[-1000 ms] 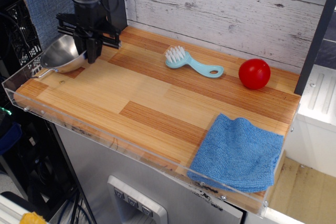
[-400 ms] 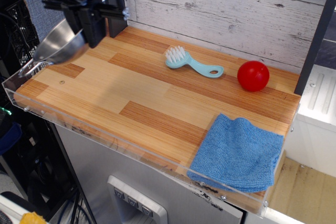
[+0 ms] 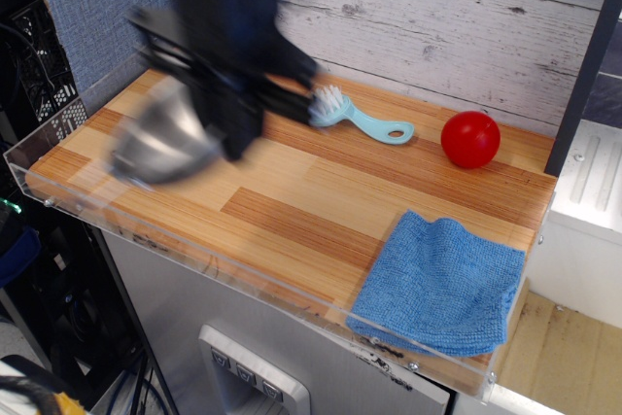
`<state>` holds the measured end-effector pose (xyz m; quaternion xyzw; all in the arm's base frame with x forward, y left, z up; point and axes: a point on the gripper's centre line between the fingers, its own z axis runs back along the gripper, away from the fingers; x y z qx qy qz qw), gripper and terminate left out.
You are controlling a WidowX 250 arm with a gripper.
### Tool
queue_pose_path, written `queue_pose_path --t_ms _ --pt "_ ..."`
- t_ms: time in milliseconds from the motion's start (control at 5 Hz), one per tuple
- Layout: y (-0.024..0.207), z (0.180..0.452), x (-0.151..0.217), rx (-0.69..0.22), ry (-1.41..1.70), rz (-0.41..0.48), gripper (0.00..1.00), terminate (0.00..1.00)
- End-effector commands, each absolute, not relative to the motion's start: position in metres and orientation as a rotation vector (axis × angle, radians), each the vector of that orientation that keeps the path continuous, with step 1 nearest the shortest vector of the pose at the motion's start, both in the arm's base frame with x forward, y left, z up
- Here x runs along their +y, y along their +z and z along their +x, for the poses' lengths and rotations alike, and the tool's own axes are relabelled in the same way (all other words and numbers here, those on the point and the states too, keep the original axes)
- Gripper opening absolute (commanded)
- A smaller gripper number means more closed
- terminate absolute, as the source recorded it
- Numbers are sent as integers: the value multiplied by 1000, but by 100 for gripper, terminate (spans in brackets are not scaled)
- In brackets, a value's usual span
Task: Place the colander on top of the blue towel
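Note:
The shiny steel colander hangs tilted in the air over the left half of the wooden board, blurred by motion. My gripper is shut on the colander's right rim and holds it above the board. The arm above it is also blurred. The blue towel lies slightly rumpled at the board's front right corner, well to the right of the gripper and colander.
A light-blue brush lies at the back middle, just right of the arm. A red ball sits at the back right. A clear acrylic rim runs along the board's front edge. A grey plank wall stands behind.
The gripper has lifted the colander off the far left corner and carried it rightward and forward over the board. Towel, brush and ball have stayed put.

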<state>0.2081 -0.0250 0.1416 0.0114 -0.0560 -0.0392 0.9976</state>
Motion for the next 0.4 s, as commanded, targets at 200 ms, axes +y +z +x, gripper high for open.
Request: queue_pose_path --t_ms 200 --pt "92 222 -143 -82 -212 120 0 0"
